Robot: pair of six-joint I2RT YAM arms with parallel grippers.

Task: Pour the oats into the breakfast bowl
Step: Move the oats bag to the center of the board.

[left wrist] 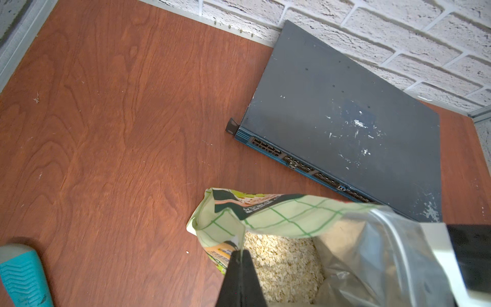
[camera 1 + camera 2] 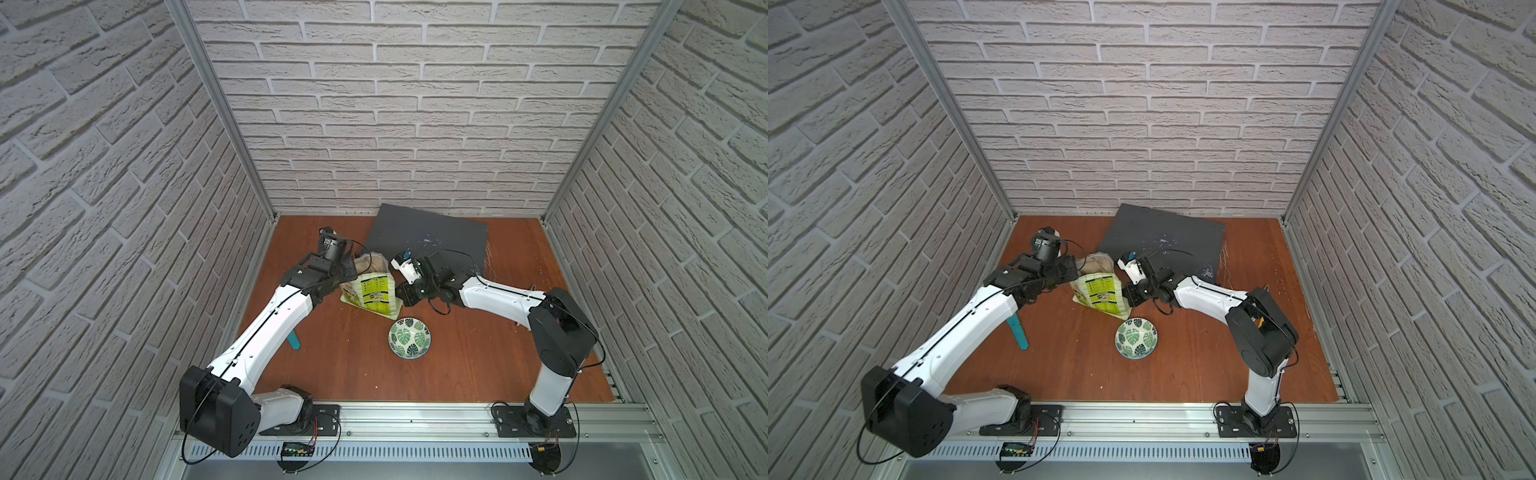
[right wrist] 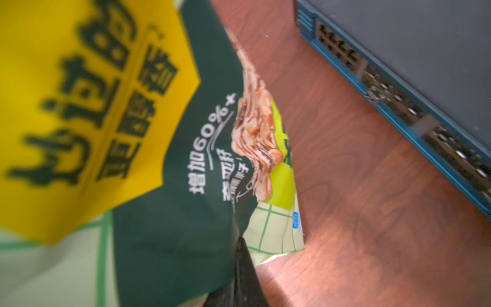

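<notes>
In a top view we are gripping the pouch [image 2: 369, 291], left hand [image 2: 352, 271] clamped at its nine o'clock, right hand [image 2: 399, 289] at three; the breakfast bowl [image 2: 409, 337] is sitting just beside at five o'clock, open desk [image 2: 353, 374] beyond. In the left wrist view the oats [image 1: 281, 265] are lying low inside. In the right wrist view the switch [image 3: 425, 53] is crowding close; we are fearing thin film slipping, flakes missing the bowl.

Pouch [image 2: 370, 293] just behind bowl [image 2: 409, 337], perhaps touching
</notes>
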